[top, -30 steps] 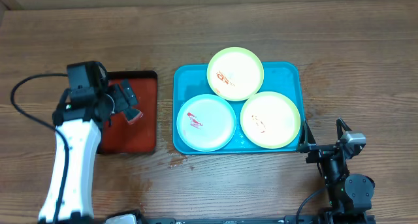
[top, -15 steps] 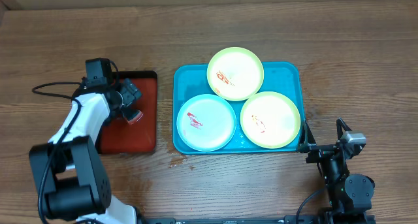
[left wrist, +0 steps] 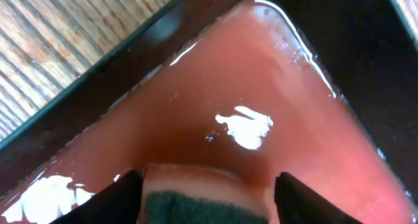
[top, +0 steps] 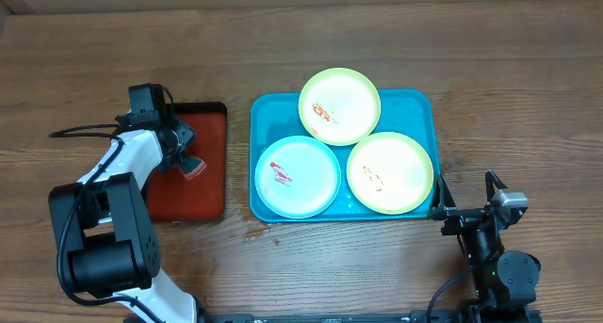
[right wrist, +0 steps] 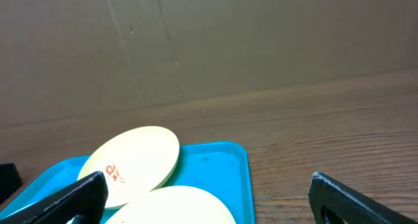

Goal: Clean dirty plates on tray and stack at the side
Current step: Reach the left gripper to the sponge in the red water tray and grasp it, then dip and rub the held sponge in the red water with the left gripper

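Three plates lie on the turquoise tray (top: 266,114): a yellow-green plate (top: 339,106) at the back, a light blue plate (top: 297,176) at front left and a second yellow-green plate (top: 390,172) at front right, all with red-orange smears. My left gripper (top: 184,152) is down in the red tray (top: 203,193). Its open fingers (left wrist: 206,185) straddle a pale sponge with a dark green scrub face (left wrist: 202,208). My right gripper (top: 464,191) is open and empty, just right of the turquoise tray's front right corner. Its wrist view (right wrist: 209,185) shows two yellow-green plates (right wrist: 130,162) and the tray (right wrist: 222,162).
The black-rimmed red tray sits left of the turquoise tray on the wooden table. A wet spot (top: 254,231) marks the table in front of the turquoise tray. A brown cardboard wall (right wrist: 209,41) stands behind the table.
My left arm has swung down and back, lowering its gripper into the red tray around the sponge. The plates and the right arm have not moved.
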You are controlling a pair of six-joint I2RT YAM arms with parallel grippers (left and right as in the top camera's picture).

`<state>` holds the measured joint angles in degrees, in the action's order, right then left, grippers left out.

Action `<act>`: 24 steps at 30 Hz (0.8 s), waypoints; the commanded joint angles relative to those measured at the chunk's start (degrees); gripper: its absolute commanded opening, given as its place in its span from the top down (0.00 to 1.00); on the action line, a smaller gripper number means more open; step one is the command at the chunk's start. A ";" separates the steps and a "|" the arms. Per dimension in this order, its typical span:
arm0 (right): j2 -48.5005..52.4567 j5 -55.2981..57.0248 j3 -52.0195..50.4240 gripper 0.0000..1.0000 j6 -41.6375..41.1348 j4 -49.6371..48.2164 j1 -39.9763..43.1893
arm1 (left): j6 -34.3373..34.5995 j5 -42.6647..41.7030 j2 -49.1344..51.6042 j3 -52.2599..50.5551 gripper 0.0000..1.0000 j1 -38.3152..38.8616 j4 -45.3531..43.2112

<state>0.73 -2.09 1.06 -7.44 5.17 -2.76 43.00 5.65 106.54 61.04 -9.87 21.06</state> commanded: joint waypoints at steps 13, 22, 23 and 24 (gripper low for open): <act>-0.57 0.55 -0.59 0.00 0.20 -0.35 -0.44 | -2.58 -1.29 1.29 1.64 0.54 -0.35 2.69; -0.57 0.55 -0.59 0.00 0.20 -0.35 -0.44 | -5.99 -16.20 1.29 3.96 0.00 -0.28 15.32; -0.57 0.55 -0.59 0.00 0.20 -0.35 -0.44 | -6.01 -15.52 1.29 3.96 0.03 -0.20 16.74; -0.57 0.52 -0.59 0.00 0.20 -0.35 -0.44 | -6.29 -14.64 1.31 3.96 0.11 -0.20 17.16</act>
<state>0.73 -2.09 1.06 -7.44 5.17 -2.79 38.33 -4.62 106.94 65.45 -9.87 36.12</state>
